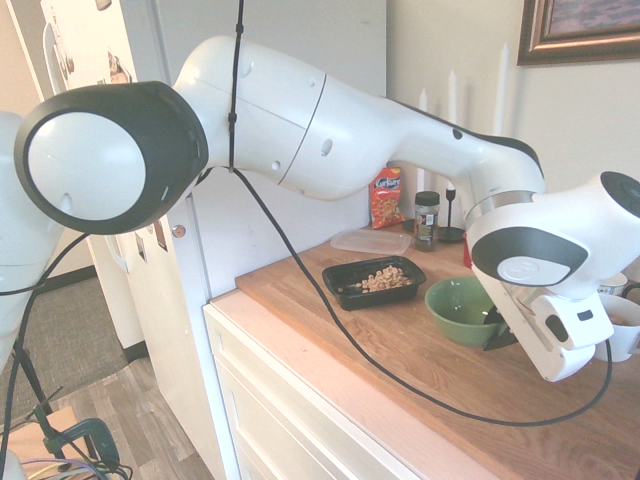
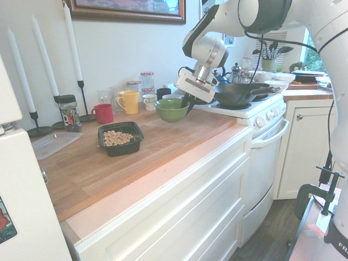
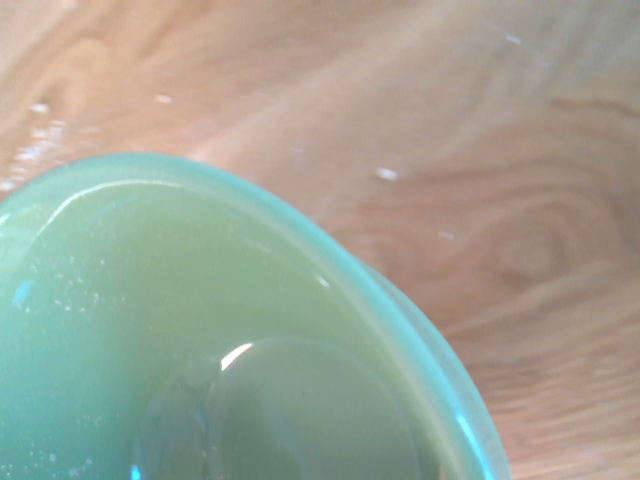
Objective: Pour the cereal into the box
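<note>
Wooden planks are forming the desk (image 2: 163,142) in a kitchen, with a white wall and a framed picture (image 2: 128,10) lying behind it. Going left to right in the second exterior view: three white candles (image 2: 46,57) are standing in dark holders at the far left, and one clear flat lid (image 2: 53,143) is lying on the desk near them. One dark-capped spice jar (image 2: 67,113) is standing in front of the candles. One black box (image 2: 120,138) is sitting toward the middle of the desk, and the cereal (image 2: 116,137) is lying inside it as a loose tan heap. Behind it, one red mug (image 2: 102,113) and one yellow mug (image 2: 129,101) are standing near the wall. One green bowl (image 2: 172,109) is held just over the desk further right, well apart from the box. The claw (image 2: 188,103) is clenching the bowl's right rim, tilted downward. The wrist view is showing the bowl's glossy inside, holding no cereal. One dark pan (image 2: 235,93) is sitting on the white stove (image 2: 261,117) at the far right.
</note>
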Motion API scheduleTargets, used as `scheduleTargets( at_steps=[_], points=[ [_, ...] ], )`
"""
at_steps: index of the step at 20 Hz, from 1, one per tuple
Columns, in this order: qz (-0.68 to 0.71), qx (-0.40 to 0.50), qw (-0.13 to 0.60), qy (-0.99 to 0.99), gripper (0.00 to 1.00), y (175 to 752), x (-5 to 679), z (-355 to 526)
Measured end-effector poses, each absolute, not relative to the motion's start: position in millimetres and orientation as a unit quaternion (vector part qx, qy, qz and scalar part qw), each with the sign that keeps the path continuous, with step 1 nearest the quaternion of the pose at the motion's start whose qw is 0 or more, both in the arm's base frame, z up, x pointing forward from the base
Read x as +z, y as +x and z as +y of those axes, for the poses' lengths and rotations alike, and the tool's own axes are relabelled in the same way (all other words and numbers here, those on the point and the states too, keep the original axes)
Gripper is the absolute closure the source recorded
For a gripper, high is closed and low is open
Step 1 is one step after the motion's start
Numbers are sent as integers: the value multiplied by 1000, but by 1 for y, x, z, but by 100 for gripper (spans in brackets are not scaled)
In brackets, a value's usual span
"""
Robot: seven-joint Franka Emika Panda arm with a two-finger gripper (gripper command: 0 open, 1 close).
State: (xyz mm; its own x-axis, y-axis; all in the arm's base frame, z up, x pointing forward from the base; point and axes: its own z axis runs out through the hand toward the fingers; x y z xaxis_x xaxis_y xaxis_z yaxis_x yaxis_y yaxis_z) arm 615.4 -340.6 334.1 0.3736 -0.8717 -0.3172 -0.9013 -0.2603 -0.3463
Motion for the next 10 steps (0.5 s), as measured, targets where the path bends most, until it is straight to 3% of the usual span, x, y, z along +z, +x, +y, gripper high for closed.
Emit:
scheduleTargets(
  at_steps=[5, 6, 10],
  points=[
    [571, 40, 240, -784, 100, 611, 313, -350],
    [572, 40, 240, -783, 0, 610, 312, -351],
    [574, 41, 240, -782, 0, 610, 312, -351]
  ],
)
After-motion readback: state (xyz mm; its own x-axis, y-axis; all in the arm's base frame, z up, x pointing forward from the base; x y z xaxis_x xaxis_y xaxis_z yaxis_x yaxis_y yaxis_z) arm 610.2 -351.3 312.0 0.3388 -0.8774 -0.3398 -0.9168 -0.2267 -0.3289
